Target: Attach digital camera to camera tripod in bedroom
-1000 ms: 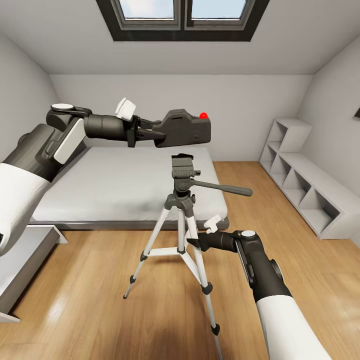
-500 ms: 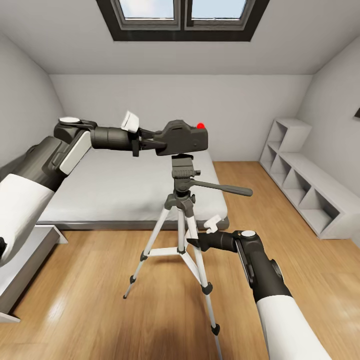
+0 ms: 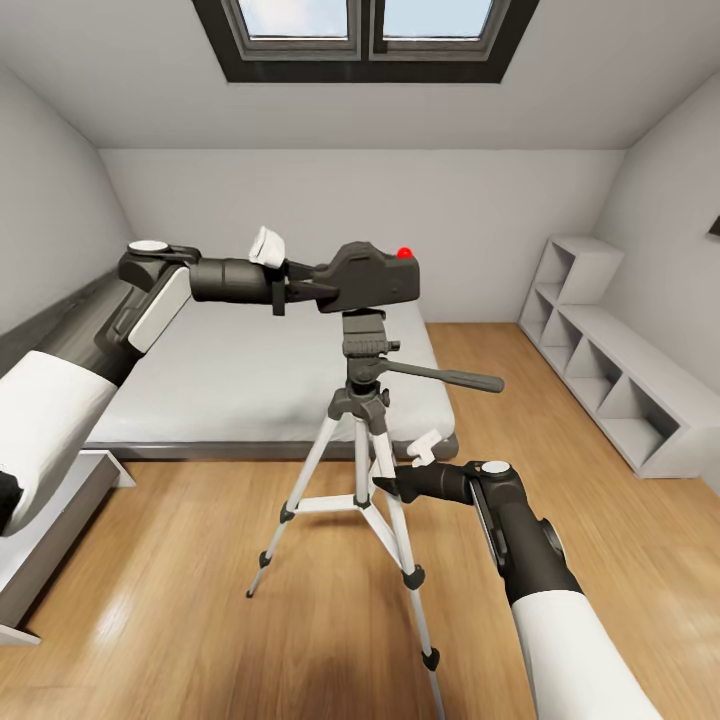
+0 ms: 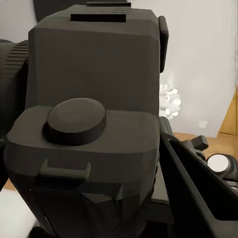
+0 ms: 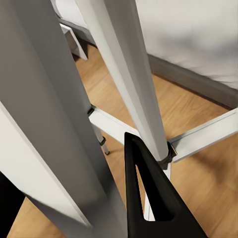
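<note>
Bedroom, head view: the bed (image 3: 250, 385) lay against the far wall under the skylight (image 3: 365, 30), with cube shelves (image 3: 610, 370) along the right wall. The tripod (image 3: 362, 440) stood on the wood floor (image 3: 200, 600) just before the bed's near edge, legs splayed, its pan head (image 3: 364, 340) level and its handle (image 3: 445, 376) pointing right. Judged stiff but top-heavy on thin legs, it would tip under a sideways push and was best steadied low on a leg. The right gripper (image 3: 392, 486) sat against a leg near the spreader; in the right wrist view one dark finger (image 5: 148, 198) lay beside a pale leg (image 5: 131, 74), but whether the claw was spread or pinching could not be told. The left gripper (image 3: 300, 283) pinched the camera (image 3: 370, 278) by its left end, holding it level directly over the pan head, its underside touching or just above the plate; contact could not be confirmed. The camera, with its red button (image 3: 405, 253) on top, read as rigid, compact and light, with smooth faces likely to slip in an end grip. In the left wrist view its body (image 4: 94, 124) sat close against a finger (image 4: 198, 188), so the hold looked firm
</note>
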{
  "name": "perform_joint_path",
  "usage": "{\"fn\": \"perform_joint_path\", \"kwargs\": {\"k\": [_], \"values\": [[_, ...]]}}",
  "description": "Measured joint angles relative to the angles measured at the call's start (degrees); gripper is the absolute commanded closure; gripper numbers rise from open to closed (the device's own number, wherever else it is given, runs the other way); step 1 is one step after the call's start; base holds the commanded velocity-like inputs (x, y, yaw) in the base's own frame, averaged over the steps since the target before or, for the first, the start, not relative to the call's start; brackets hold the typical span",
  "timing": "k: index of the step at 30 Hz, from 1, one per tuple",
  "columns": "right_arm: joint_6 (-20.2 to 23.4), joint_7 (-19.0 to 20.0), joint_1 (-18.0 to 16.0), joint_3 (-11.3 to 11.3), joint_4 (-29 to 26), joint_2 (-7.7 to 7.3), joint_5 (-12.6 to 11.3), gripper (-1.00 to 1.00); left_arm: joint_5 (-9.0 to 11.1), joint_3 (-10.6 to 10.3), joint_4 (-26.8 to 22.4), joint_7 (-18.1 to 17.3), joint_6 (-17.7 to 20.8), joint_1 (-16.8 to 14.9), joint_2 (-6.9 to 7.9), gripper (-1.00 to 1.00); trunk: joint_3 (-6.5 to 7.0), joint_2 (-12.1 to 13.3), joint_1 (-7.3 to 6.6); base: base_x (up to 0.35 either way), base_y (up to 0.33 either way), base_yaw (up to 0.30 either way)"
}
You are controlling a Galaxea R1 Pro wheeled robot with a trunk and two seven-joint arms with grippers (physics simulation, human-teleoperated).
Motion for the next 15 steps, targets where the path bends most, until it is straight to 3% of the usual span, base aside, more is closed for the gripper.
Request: {"fn": "perform_joint_path", "kwargs": {"k": [4, 15], "values": [[0.01, -0.04, 0.00, 0.00, 0.04, 0.12, 0.09, 1.00, -0.01, 0.03, 0.70, -1.09, -0.97, 0.00, 0.33, 1.00, 0.00, 0.00, 0.00, 0.000, 0.000, 0.000], [0.13, -0.26, 0.00, 0.21, -0.09, -0.95, -1.37, 1.00, -0.02, 0.13, -2.73, 0.77, 0.82, 0.00, 0.99, 1.00, 0.00, 0.00, 0.00, 0.000, 0.000, 0.000]]}}
